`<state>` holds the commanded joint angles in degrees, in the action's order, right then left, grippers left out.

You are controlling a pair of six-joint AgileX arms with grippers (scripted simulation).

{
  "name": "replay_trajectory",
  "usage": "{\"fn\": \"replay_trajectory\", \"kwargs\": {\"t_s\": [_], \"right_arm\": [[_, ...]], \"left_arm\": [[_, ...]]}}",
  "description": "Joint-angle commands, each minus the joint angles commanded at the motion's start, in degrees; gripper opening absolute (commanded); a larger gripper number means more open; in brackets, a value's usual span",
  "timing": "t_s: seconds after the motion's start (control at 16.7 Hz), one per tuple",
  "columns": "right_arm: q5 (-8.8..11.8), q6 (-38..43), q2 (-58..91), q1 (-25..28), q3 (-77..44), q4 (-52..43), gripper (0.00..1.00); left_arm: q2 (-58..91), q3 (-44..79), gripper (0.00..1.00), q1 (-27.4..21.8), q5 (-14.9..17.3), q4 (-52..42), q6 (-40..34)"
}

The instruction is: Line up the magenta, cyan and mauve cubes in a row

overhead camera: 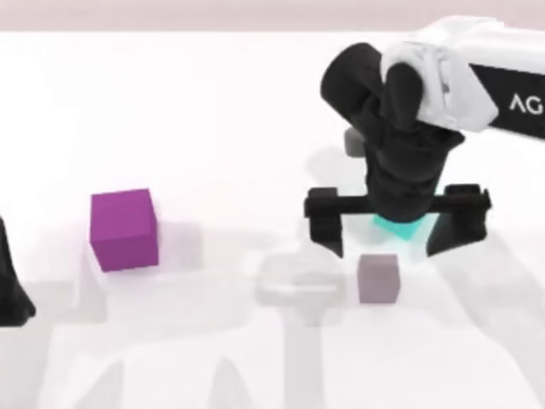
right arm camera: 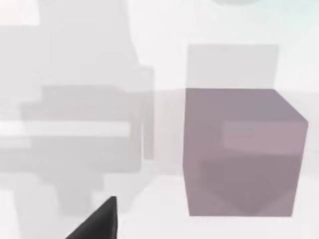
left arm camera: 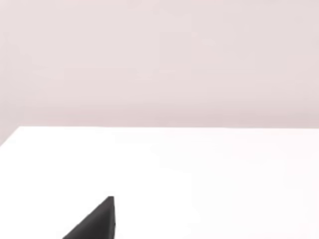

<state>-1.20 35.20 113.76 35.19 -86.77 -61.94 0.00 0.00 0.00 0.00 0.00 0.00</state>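
The magenta cube [overhead camera: 125, 228], the largest, sits at the table's left. The cyan cube [overhead camera: 402, 228] lies mostly hidden under my right gripper [overhead camera: 389, 244], whose fingers stand wide apart on either side of it without touching; the gripper is open. The small mauve cube [overhead camera: 379, 278] rests just in front of the cyan one, apart from it, and fills the right wrist view [right arm camera: 241, 152] beside one dark fingertip [right arm camera: 102, 224]. My left gripper [overhead camera: 12, 285] is parked at the left edge, open, with one fingertip [left arm camera: 99, 221] showing over bare table.
The white tabletop [overhead camera: 221, 128] stretches between the magenta cube and the right arm. The right arm's white body [overhead camera: 477, 72] reaches in from the top right. Arm shadows fall across the table's front.
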Motion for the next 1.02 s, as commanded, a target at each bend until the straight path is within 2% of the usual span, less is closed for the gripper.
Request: {"fn": "replay_trajectory", "kwargs": {"t_s": [0.18, 0.54, 0.78, 1.02], "right_arm": [[0.0, -0.1, -1.5, 0.1, -2.4, -3.4, 1.00], [0.0, -2.1, -0.5, -0.4, -3.4, -3.6, 1.00], [0.2, -12.9, 3.0, -2.2, -8.1, -5.4, 1.00], [0.5, -29.9, 7.7, -5.2, -13.9, -7.9, 1.00]], "left_arm": [[0.0, 0.0, 1.00, 0.0, 0.0, 0.0, 0.0], [0.0, 0.0, 1.00, 0.0, 0.0, 0.0, 0.0], [0.0, 0.0, 1.00, 0.0, 0.0, 0.0, 0.0], [0.0, 0.0, 1.00, 0.0, 0.0, 0.0, 0.0]]}}
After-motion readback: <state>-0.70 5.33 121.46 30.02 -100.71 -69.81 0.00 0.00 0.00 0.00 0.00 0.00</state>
